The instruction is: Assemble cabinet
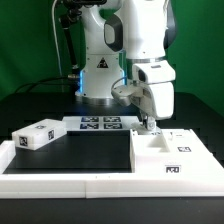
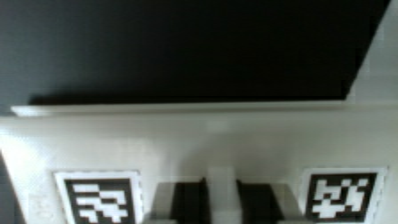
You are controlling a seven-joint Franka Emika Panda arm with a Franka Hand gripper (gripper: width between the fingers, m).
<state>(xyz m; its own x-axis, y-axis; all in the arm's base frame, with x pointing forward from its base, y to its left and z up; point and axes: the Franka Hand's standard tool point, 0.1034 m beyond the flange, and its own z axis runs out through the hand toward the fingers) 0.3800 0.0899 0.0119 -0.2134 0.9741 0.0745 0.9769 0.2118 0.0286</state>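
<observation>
**A:** Where does the cabinet sit?

**B:** The cabinet rests on the black desk, low in the frame on the exterior view's right. It is a white box with square markers on its faces.

**A:** Anything inside it?

**B:** Its top looks like a shallow recess. Whether something lies in it cannot be told.

**A:** And the tool?

**B:** The tool hangs at the cabinet's far edge, fingertips right at it. It is clenched, holding something. The blurred wrist view shows a white face with two markers, dark desk beyond.

**A:** What else is on the desk?

**B:** A small white block lies at the exterior view's left. The marker board lies mid-frame before the arm. A long white rail runs along the lower edge, and a green curtain hangs behind.
</observation>
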